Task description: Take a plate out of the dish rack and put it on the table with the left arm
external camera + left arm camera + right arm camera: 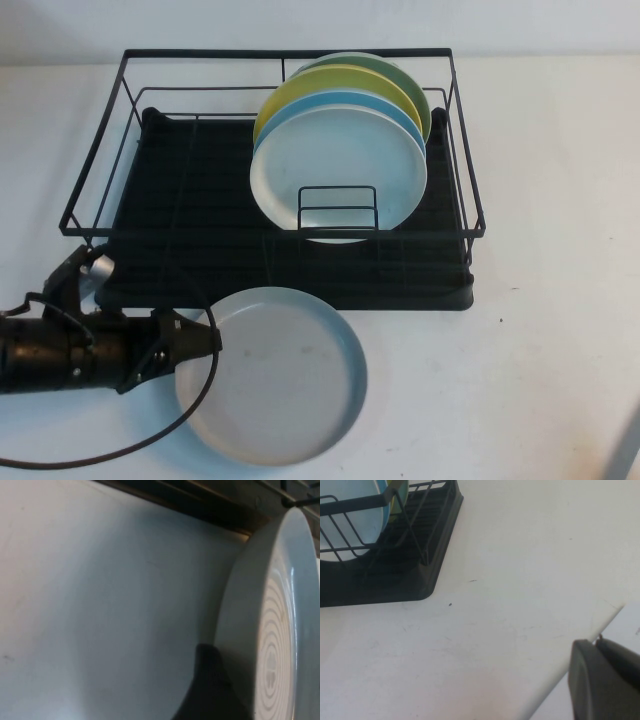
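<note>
The pale grey-blue plate (280,380) is face up in front of the dish rack (180,220), over the white table (540,330), slightly tilted with a shadow under its near left side. My left gripper (205,338) is shut on the plate's left rim. In the left wrist view the plate's ringed upper face shows beside one dark finger (210,680), with the table (100,605) beyond. My right gripper (596,642) is shut and empty, low over the table's right edge, away from the rack (410,575).
Standing in the rack's right half are a whiter pale plate (340,170), then a blue (395,110), a yellow (320,85) and a green plate (400,80). My left arm's black cable (120,455) loops over the table by the plate.
</note>
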You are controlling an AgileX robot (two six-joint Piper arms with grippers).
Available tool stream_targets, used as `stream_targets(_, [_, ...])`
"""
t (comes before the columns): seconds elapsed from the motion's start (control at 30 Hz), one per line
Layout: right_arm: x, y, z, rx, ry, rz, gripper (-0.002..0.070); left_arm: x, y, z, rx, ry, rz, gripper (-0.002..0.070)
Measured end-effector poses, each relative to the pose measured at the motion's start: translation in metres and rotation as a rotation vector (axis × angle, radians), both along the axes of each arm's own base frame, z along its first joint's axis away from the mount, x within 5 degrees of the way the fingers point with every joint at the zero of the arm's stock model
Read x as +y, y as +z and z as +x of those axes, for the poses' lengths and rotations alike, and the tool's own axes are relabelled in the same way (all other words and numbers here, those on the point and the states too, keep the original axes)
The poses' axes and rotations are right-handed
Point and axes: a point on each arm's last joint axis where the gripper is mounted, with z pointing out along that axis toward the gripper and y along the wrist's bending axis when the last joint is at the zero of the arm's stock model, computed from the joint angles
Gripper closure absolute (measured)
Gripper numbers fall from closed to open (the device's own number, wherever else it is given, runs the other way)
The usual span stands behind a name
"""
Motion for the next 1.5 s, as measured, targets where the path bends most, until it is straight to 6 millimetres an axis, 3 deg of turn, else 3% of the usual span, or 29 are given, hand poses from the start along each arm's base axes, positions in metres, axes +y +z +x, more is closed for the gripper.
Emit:
stream_targets(0.1, [0.000,0.000,0.000,0.000,0.000,0.000,0.0696,0.000,0.001,0.002,-0.013,-0.012,0.008,0.0237])
stream_targets(0.23, [0.000,0.000,0.000,0.000,0.000,0.000,0.0696,0.002,0.014,0.006,-0.065,-0.073,0.068,0.0222])
stream_targets(0.47, [0.000,0.000,0.000,0.000,0.000,0.000,0.0696,0.014,0.072,0.014,-0.185,-0.132,0.300,0.0231])
stream_targets(0.57, [0.000,0.000,0.000,0.000,0.000,0.000,0.0696,0.019,0.110,0.012,-0.245,-0.112,0.374,0.0320])
stream_targets(0.7, [0.000,0.000,0.000,0.000,0.000,0.000,0.0696,0.022,0.159,-0.006,-0.381,-0.125,0.447,0.0582])
stream_targets(0.87, [0.000,0.000,0.000,0.000,0.000,0.000,0.0696,0.022,0.193,-0.051,-0.546,-0.097,0.487,0.0662])
stream_targets(0.93, [0.000,0.000,0.000,0.000,0.000,0.000,0.0696,0.024,0.198,-0.071,-0.614,-0.057,0.502,0.0670])
stream_targets(1.1, [0.000,0.000,0.000,0.000,0.000,0.000,0.0696,0.026,0.187,-0.114,-0.667,0.034,0.500,0.0673])
stream_targets(1.27, [0.000,0.000,0.000,0.000,0.000,0.000,0.0696,0.022,0.161,-0.154,-0.567,-0.083,0.499,0.0675])
stream_targets(1.5, [0.000,0.000,0.000,0.000,0.000,0.000,0.0696,0.027,0.164,-0.182,-0.652,-0.082,0.599,0.0675])
